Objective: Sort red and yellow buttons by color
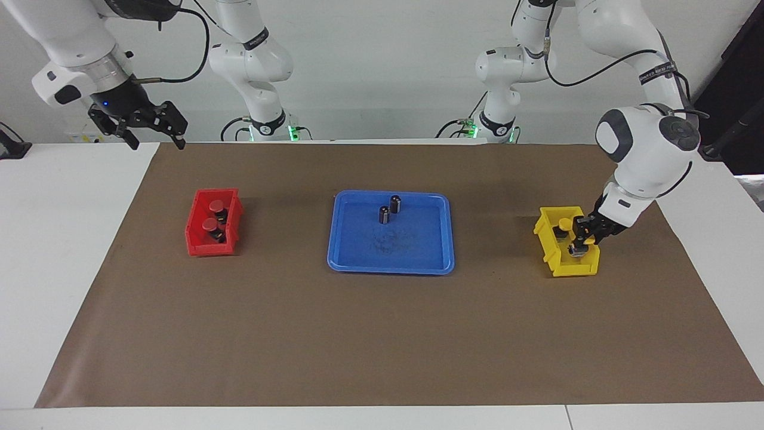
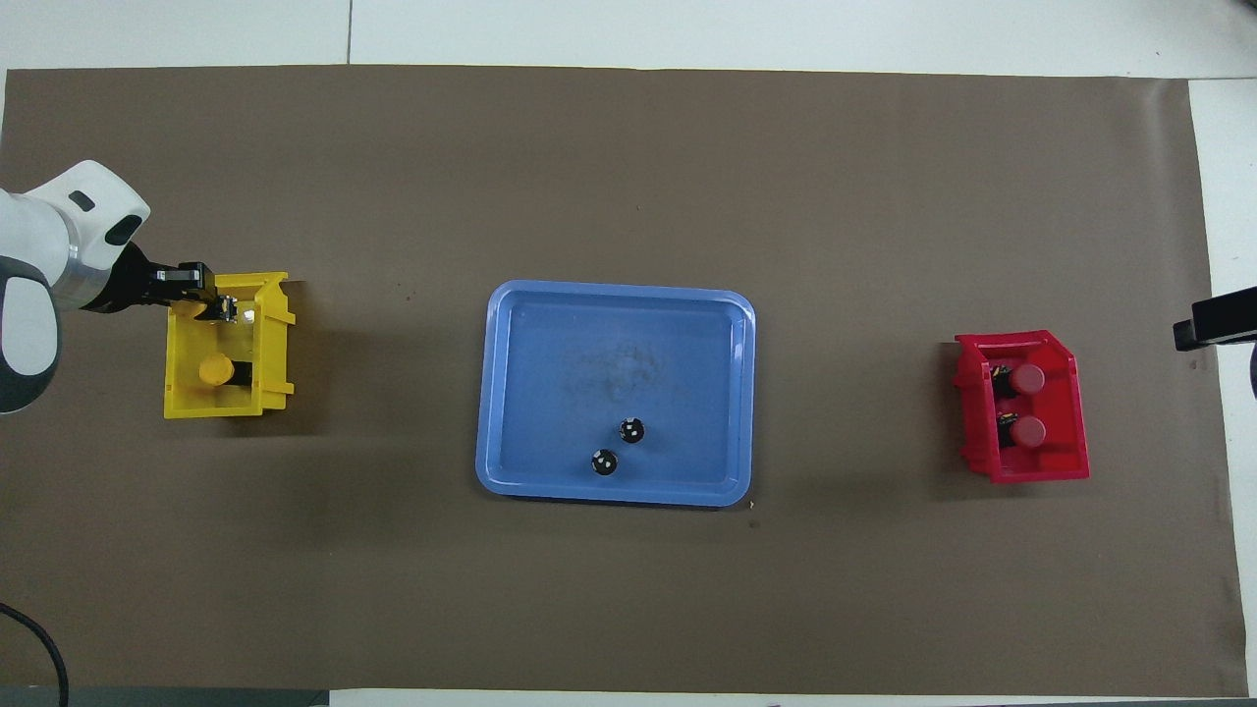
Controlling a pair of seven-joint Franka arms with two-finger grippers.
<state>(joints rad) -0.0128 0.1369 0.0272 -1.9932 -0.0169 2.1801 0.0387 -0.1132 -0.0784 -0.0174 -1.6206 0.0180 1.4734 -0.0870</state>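
Two red buttons (image 1: 216, 206) (image 1: 209, 224) lie in the red bin (image 1: 194, 230) toward the right arm's end; they also show in the overhead view (image 2: 1028, 379) (image 2: 1028, 431). One yellow button (image 1: 564, 227) (image 2: 215, 370) lies in the yellow bin (image 1: 549, 251) (image 2: 275, 334) toward the left arm's end. My left gripper (image 1: 580, 240) (image 2: 211, 304) is just above that bin, shut on the second yellow button (image 1: 578, 248) (image 2: 228, 309), whose cap is mostly hidden. My right gripper (image 1: 154, 134) (image 2: 1213, 332) is open and empty, raised beside the red bin, waiting.
A blue tray (image 1: 358, 257) (image 2: 511, 393) sits mid-table between the bins. Two dark capless cylinders (image 1: 395, 203) (image 1: 384, 215) stand in its part nearer the robots. Brown paper (image 1: 382, 334) covers the table.
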